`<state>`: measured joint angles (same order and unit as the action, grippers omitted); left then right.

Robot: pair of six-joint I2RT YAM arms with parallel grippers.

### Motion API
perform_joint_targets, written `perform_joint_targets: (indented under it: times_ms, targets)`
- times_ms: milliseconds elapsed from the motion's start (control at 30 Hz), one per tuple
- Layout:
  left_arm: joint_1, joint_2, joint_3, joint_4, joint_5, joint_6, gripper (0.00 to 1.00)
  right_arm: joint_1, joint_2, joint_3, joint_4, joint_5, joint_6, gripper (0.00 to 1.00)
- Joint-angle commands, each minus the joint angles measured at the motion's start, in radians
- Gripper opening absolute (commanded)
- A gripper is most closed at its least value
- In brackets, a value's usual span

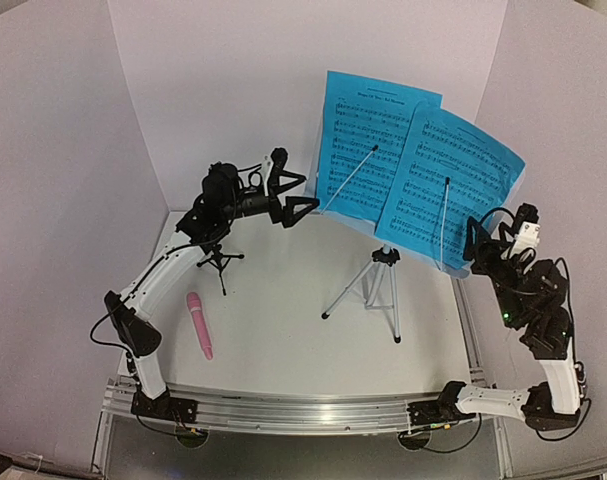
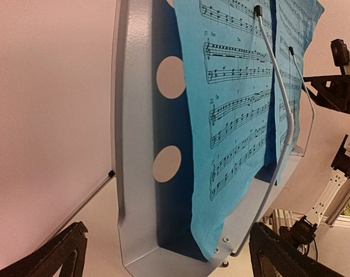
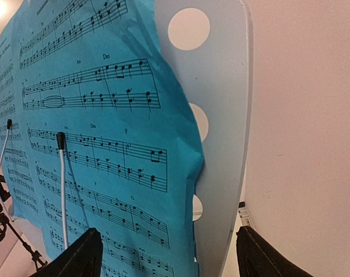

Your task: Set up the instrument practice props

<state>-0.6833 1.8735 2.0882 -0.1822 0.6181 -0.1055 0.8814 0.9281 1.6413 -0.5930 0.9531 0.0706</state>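
Note:
The silver tripod music stand (image 1: 378,285) rises at the table's middle right. Its pale perforated desk (image 2: 134,144) carries two blue sheet-music pages (image 1: 373,150) (image 1: 453,185), each under a thin wire arm (image 2: 278,115). My left gripper (image 1: 295,185) stands open at the desk's left edge with nothing between its fingers (image 2: 59,254). Beside the desk's right edge (image 3: 221,115), my right gripper (image 1: 488,240) is open and empty, facing the right page (image 3: 94,115). The pink microphone (image 1: 200,323) lies flat at the front left. Just behind it stands the small black tripod mic mount (image 1: 220,262), under my left arm.
White walls close in the table at the back and both sides; the stand's desk is close to the back wall. An aluminium rail (image 1: 303,410) with both arm bases runs along the near edge. The stand's legs spread over the table's middle.

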Motion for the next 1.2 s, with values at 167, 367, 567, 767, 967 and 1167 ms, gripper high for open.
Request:
perform_joint_targets:
  times_ms: [167, 367, 567, 767, 967, 1167]
  targets:
    - [-0.023, 0.098, 0.14, 0.028, -0.028, -0.002, 0.72, -0.004, -0.013, -0.019, 0.003, -0.01, 0.034, 0.78]
    - [-0.024, 0.083, 0.117, 0.035, -0.074, 0.034, 0.52, -0.004, -0.026, -0.03, 0.002, -0.009, 0.04, 0.78]
    - [-0.024, 0.026, 0.03, 0.095, -0.07, 0.079, 0.36, -0.004, -0.031, -0.036, 0.002, -0.013, 0.042, 0.78]
    - [-0.024, 0.011, 0.008, 0.1, -0.071, 0.103, 0.28, -0.003, -0.027, -0.034, 0.002, -0.012, 0.037, 0.78]
    - [-0.022, 0.003, -0.004, 0.094, -0.087, 0.104, 0.18, -0.003, -0.04, -0.036, 0.003, -0.001, 0.038, 0.77]
    - [-0.022, -0.018, -0.041, 0.103, -0.088, 0.132, 0.17, -0.003, -0.043, -0.039, 0.002, 0.001, 0.04, 0.77]
